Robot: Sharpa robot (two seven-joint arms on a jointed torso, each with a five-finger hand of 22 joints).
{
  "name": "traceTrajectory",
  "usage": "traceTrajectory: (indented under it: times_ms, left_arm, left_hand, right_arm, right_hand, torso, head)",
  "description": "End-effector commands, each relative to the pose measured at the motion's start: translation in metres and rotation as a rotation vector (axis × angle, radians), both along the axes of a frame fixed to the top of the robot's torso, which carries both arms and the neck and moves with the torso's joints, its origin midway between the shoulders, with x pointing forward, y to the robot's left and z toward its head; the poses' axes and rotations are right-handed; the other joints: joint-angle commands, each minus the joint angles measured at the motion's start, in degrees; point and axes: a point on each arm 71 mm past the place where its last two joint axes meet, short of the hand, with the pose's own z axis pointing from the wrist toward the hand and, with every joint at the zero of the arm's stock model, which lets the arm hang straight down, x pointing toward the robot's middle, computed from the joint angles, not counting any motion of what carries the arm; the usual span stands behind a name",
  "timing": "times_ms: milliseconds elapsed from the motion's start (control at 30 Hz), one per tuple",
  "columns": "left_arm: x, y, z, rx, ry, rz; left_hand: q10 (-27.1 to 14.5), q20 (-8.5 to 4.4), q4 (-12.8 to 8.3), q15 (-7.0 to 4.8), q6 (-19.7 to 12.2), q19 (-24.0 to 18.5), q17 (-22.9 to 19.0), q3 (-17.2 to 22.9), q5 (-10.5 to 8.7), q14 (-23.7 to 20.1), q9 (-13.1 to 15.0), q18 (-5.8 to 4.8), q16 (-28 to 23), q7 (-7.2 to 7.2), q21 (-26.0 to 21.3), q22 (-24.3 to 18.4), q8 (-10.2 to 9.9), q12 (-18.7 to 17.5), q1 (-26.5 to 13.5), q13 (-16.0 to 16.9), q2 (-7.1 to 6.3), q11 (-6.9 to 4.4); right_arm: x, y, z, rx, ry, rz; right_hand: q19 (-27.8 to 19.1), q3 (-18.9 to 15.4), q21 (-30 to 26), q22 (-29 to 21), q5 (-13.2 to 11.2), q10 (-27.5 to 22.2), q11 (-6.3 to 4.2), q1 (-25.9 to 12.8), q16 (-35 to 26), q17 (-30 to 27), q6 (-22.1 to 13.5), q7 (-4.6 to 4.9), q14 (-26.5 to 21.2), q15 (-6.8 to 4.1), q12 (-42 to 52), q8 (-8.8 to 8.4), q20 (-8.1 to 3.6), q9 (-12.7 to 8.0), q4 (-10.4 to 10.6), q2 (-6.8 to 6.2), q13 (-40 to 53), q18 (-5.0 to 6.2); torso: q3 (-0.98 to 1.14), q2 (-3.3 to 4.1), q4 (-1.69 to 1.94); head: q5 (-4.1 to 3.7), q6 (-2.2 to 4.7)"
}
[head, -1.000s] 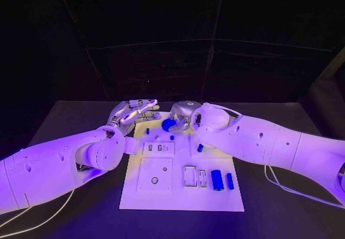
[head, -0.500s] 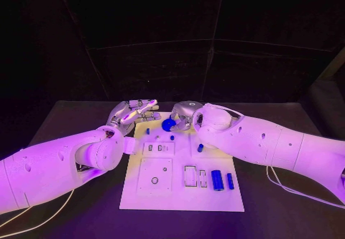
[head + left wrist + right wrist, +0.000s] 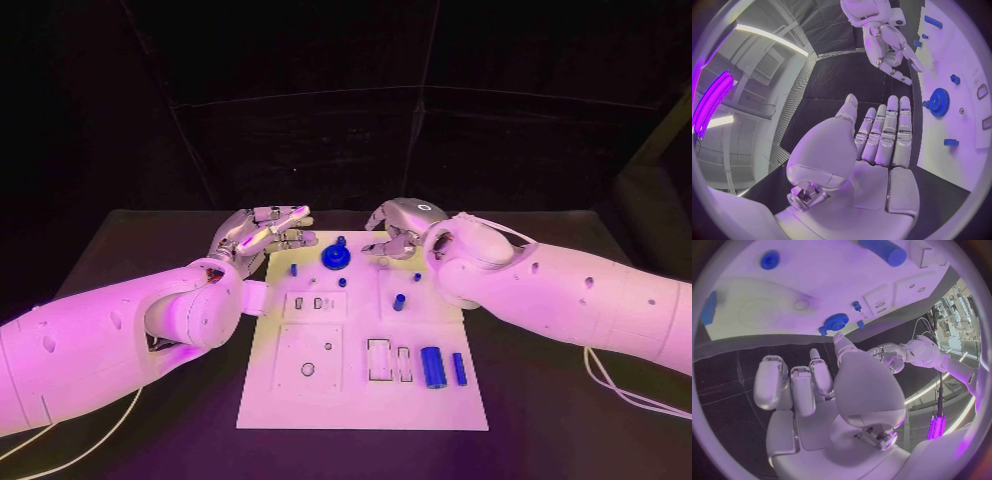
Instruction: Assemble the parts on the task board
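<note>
The round blue toothed gear now sits by itself at the far end of the flat white task board — a second ago it was tucked under the right robot hand, which has since drawn back to the gear's right and holds nothing, its fingers curled loosely and apart. The left robot hand hovers just off the board's far-left corner, fingers straight and empty, much where it was. Judging by this, the gear has just been placed and let go, so that step looks done. Several small blue pegs stand on the board, and two blue cylinders lie near its right edge on the white surface — probably next.
</note>
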Motion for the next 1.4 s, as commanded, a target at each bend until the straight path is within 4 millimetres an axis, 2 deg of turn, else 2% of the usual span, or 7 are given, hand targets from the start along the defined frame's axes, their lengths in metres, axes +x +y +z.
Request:
traceTrajectory:
  times_ms: [33,267,400,567,767,833,1400]
  left_arm:
    - [0.0,0.0,0.002,-0.004,-0.012,-0.013]
    - [-0.001,0.002,0.002,-0.008,-0.016,-0.017]
    - [-0.001,0.002,0.002,-0.009,-0.016,-0.019]
    - [0.0,0.001,0.001,-0.01,-0.016,-0.021]
    - [0.0,0.0,0.0,-0.011,-0.014,-0.024]
    - [0.001,-0.001,0.0,-0.011,-0.012,-0.025]
    - [0.004,0.002,-0.004,-0.004,-0.002,-0.014]
  left_hand:
    - [-0.43,0.18,-0.2,0.12,-0.4,0.38,0.1,0.01,0.29,-0.17,-0.06,0.69,-0.38,0.29,-0.4,-0.08,-0.38,-0.32,-0.33,-0.09,0.34,0.19]
    - [-0.44,0.18,-0.22,0.13,-0.4,0.39,0.11,0.01,0.29,-0.18,-0.06,0.69,-0.39,0.28,-0.42,-0.08,-0.39,-0.33,-0.32,-0.08,0.33,0.19]
    - [-0.44,0.18,-0.22,0.13,-0.4,0.39,0.11,0.01,0.29,-0.18,-0.06,0.69,-0.39,0.28,-0.42,-0.08,-0.39,-0.33,-0.32,-0.08,0.33,0.19]
    - [-0.44,0.18,-0.22,0.13,-0.4,0.39,0.11,0.01,0.29,-0.18,-0.06,0.69,-0.39,0.28,-0.42,-0.08,-0.39,-0.33,-0.32,-0.08,0.33,0.19]
    - [-0.44,0.18,-0.22,0.13,-0.4,0.39,0.11,0.01,0.29,-0.18,-0.06,0.69,-0.39,0.28,-0.42,-0.08,-0.39,-0.33,-0.32,-0.08,0.33,0.19]
    - [-0.44,0.18,-0.25,0.13,-0.4,0.39,0.11,0.02,0.29,-0.18,-0.06,0.69,-0.4,0.27,-0.43,-0.08,-0.39,-0.33,-0.3,-0.08,0.33,0.19]
    - [-0.43,0.2,-0.53,0.13,-0.41,0.42,0.15,0.17,0.29,-0.22,-0.05,0.7,-0.49,0.19,-0.56,-0.08,-0.43,-0.34,-0.07,-0.07,0.36,0.15]
  right_arm:
    - [-0.004,-0.021,0.008,0.16,0.031,0.035]
    - [0.0,-0.08,0.005,0.251,0.113,0.016]
    - [0.002,-0.099,0.002,0.289,0.118,0.013]
    - [0.006,-0.116,-0.002,0.298,0.114,-0.005]
    - [0.012,-0.129,-0.009,0.287,0.13,-0.028]
    - [0.013,-0.131,-0.012,0.282,0.145,-0.027]
    - [0.012,-0.132,-0.036,0.26,0.21,-0.021]
  right_hand:
    - [-0.04,0.31,0.22,-0.09,0.4,-0.33,-0.28,1.85,-0.09,7.93,0.46,-0.12,4.6,0.06,-0.36,0.13,0.01,-0.01,-1.22,-0.13,1.07,-0.91]
    - [-0.19,0.03,0.16,-0.14,2.14,-0.58,-1.04,3.86,-0.21,7.78,1.61,-1.03,4.55,-0.54,-0.69,0.41,-0.35,0.07,-2.59,-0.69,0.93,-0.91]
    - [-0.25,-0.37,0.12,-0.19,3.3,-0.64,-1.15,4.25,-0.19,7.85,1.54,-1.09,4.57,-0.66,-0.8,0.25,-0.49,-0.03,-2.8,-0.78,0.89,-0.91]
    - [-0.25,-0.77,0.15,-0.13,3.79,-0.64,-1.12,4.57,-0.13,8.0,1.02,-1.05,4.61,-0.67,-0.82,-0.12,-0.52,-0.17,-2.99,-0.94,0.91,-0.93]
    - [-0.28,-1.09,0.13,-0.16,4.2,-0.82,-1.08,4.75,-0.06,8.14,0.61,-0.99,4.64,-0.64,-1.09,-0.41,-0.53,-0.24,-3.09,-1.02,0.71,-0.92]
    - [-0.28,-1.14,0.13,-0.16,4.25,-0.84,-1.07,4.76,-0.05,8.17,0.57,-0.99,4.65,-0.63,-1.11,-0.43,-0.53,-0.24,-3.1,-1.04,0.69,-0.92]
    - [-0.34,-1.51,0.1,-0.22,5.6,-1.02,-1.03,5.22,-0.01,8.28,0.52,-0.93,4.67,-0.6,-1.32,-0.54,-0.53,-0.2,-3.3,-0.93,0.57,-0.91]
  torso:
    - [0.08,-0.13,-0.91]
    - [0.2,-0.29,-1.52]
    - [0.62,-0.35,-1.98]
    - [0.76,-0.47,-1.93]
    - [0.91,-0.5,-1.95]
    - [0.78,-0.43,-1.85]
    - [0.7,-0.49,-1.9]
  head:
    - [0.45,0.2]
    - [-0.35,0.63]
    - [-0.72,0.85]
    - [-2.05,1.12]
    - [-1.74,0.95]
    - [-1.73,0.78]
    - [-1.37,-0.03]
